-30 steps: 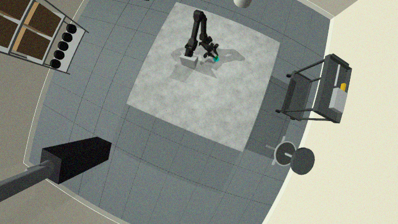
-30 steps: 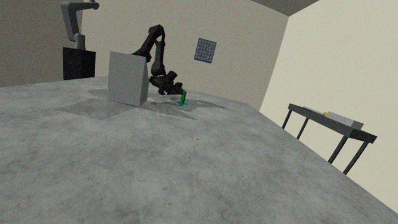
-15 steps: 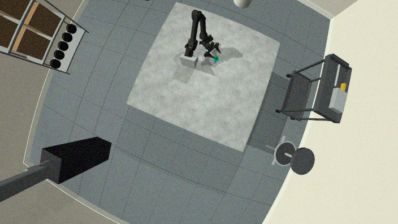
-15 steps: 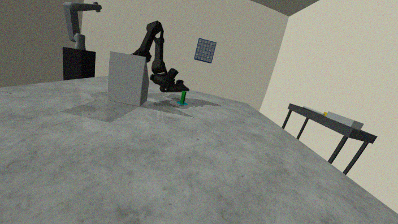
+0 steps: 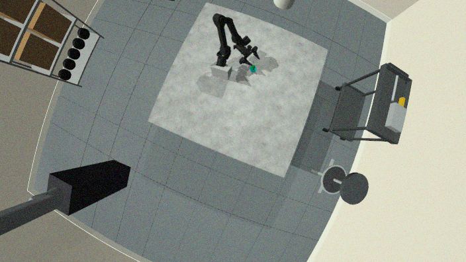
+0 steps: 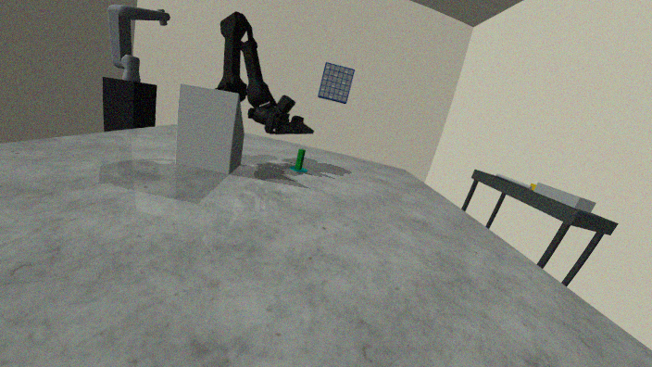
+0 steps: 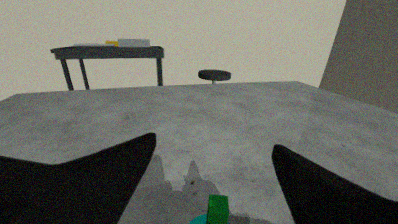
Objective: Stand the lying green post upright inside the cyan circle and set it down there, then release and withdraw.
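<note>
The green post (image 5: 253, 67) (image 6: 300, 159) (image 7: 217, 209) stands upright on the cyan circle (image 5: 251, 70) (image 6: 304, 170) (image 7: 198, 220). Its foot is within the circle in the exterior view; in the wrist view the foot is cut off by the lower edge. My gripper (image 5: 255, 62) (image 6: 312, 132) (image 7: 213, 144) is open wide and empty. It is above the post, with a visible gap between the fingers and the post's top in the exterior view.
A pale block (image 5: 221, 71) (image 6: 208, 130) stands on the table (image 5: 225, 132) (image 6: 296, 278) (image 7: 250, 110) near the arm's base. Off the table are a dark cart (image 5: 380, 99) (image 6: 546, 199) (image 7: 110, 52) and a round stool (image 5: 354, 188) (image 7: 214, 75).
</note>
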Motion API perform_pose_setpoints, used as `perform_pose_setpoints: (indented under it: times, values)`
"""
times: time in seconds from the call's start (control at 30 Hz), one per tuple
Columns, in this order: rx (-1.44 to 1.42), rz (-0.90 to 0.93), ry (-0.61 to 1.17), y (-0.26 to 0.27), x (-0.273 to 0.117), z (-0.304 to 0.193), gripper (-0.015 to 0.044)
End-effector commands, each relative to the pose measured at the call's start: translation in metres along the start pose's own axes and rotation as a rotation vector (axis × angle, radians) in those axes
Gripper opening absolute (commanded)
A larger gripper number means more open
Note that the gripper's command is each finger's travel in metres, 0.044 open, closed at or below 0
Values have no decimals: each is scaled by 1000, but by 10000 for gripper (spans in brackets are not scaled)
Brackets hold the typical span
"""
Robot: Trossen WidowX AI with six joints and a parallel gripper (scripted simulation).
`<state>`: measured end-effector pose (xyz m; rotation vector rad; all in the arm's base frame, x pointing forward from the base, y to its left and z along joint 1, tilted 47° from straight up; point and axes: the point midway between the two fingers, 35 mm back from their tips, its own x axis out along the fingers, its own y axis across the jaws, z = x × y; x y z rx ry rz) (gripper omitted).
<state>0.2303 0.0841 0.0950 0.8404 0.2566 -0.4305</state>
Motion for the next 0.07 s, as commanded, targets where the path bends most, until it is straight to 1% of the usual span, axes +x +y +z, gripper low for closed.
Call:
perform_pose_setpoints:
  times: [0.0, 0.03]
  values:
    - [-8, 1, 2, -5, -2, 11, 400]
    - [-8, 2, 0, -5, -2, 15, 400]
